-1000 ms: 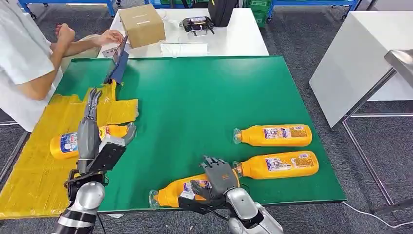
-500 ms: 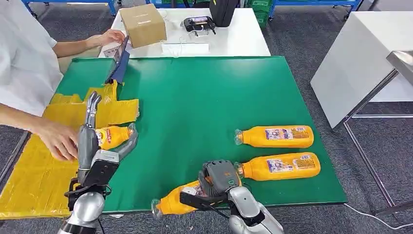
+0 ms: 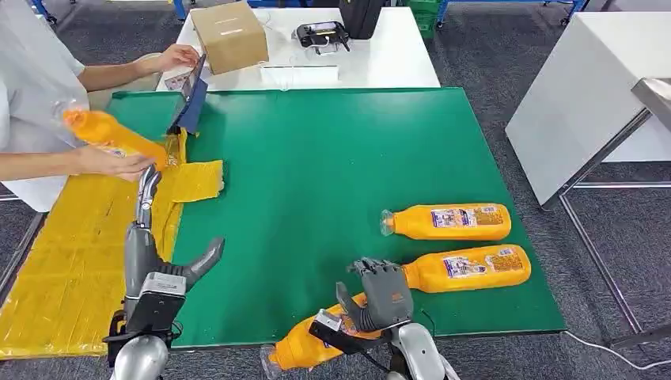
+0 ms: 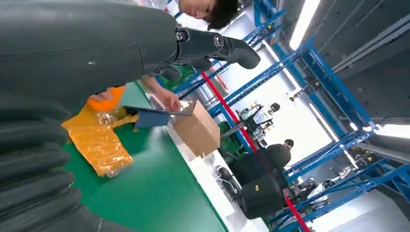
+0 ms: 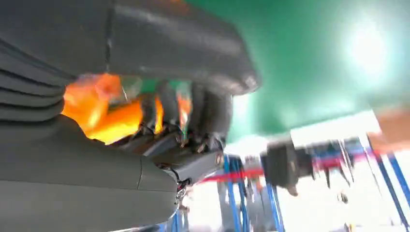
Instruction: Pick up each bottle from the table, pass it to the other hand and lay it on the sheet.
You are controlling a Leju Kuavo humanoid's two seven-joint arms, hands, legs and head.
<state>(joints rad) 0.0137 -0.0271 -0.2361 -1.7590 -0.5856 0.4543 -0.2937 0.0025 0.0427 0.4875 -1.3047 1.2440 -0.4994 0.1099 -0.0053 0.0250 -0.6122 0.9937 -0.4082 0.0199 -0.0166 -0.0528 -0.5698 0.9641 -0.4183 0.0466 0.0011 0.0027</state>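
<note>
My right hand (image 3: 381, 294) is opening above an orange bottle (image 3: 305, 344) at the near edge of the green table (image 3: 316, 158); the right wrist view shows orange between my fingers, but the bottle is not held. The bottle lies tilted, cap end toward the near left, partly past the table edge.

My left hand (image 3: 150, 237) holds nothing. Fingers are stretched out flat and pointing far, thumb splayed to the right, over the boundary between the yellow sheet (image 3: 71, 245) and the green.

Two more bottles lie on the right of the table: the middle bottle (image 3: 467, 267), just beside my right hand, and the far bottle (image 3: 447, 222) beyond it. Both on their sides, caps pointing left, untouched.

A person's hand (image 3: 119, 162) at the far left holds another orange bottle (image 3: 107, 133) up above the sheet. No bottle lies on the sheet itself.

My reading: this bottle not yet picked up, handover to the left hand and the laying down not yet done. Two further bottles left after it.
</note>
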